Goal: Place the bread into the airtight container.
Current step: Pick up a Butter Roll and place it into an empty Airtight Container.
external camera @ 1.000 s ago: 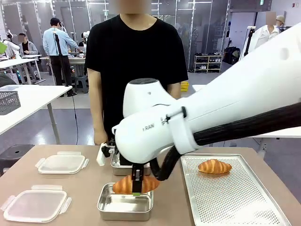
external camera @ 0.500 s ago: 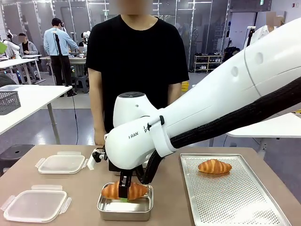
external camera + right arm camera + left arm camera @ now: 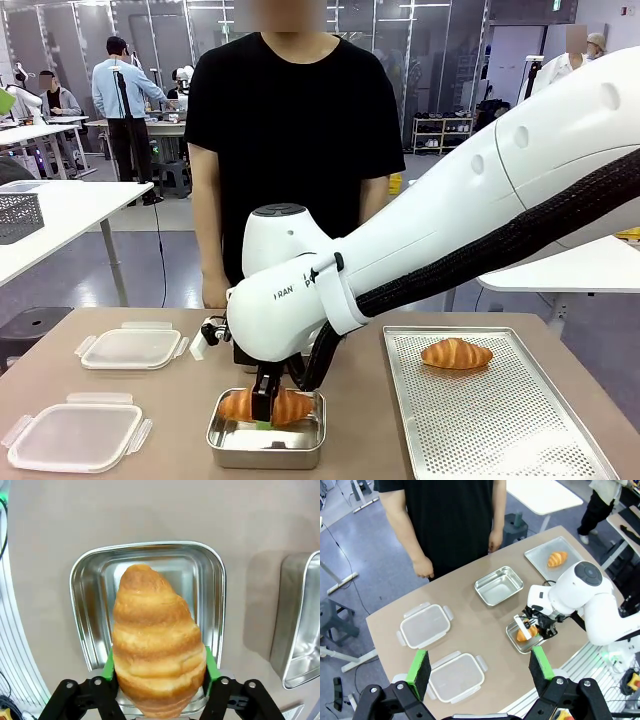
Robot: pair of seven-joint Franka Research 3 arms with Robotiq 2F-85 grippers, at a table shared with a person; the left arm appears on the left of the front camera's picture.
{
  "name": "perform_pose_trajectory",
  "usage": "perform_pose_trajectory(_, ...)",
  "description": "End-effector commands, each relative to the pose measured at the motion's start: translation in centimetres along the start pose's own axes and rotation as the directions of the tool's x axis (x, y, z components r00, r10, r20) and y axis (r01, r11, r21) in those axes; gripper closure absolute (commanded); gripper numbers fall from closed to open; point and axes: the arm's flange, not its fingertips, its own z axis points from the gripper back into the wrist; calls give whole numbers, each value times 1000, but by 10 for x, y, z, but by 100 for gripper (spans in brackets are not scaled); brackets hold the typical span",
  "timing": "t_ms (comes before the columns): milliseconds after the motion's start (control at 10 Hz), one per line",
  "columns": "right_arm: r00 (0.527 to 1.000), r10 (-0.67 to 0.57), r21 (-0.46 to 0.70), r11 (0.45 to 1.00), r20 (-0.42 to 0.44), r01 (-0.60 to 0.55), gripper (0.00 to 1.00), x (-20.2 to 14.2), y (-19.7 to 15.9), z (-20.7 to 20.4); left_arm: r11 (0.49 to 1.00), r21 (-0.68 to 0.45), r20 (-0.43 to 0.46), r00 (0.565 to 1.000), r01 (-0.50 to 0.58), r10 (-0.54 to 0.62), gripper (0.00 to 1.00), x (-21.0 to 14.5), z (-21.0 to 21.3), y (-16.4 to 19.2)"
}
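The right claw [image 3: 159, 672] pinches the croissant [image 3: 156, 630] round its fat middle, low in the middle of the front view at the mouth of the metal container [image 3: 82, 605]; it looks light, soft and flaky, so squeeze gently.

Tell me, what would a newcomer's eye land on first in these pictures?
The big white right arm reaches across the table. Its right gripper has a golden croissant between its green pads, right at the mouth of a steel container near the table's front edge. A second croissant lies alone on the perforated tray to the right, and a person in black stands just behind the table.
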Motion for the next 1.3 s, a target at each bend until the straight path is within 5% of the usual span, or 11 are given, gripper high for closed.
perform_pose_trajectory(0,1000,-24,-17,1000,-5,24,0,5,2,4,1000,-2,-3,1000,8,-8,0,1,1,1)
perform_pose_trajectory(1200,1000,0,-3,1000,6,0,0,3,0,5,1000,-2,-3,1000,8,-8,0,1,1,1)
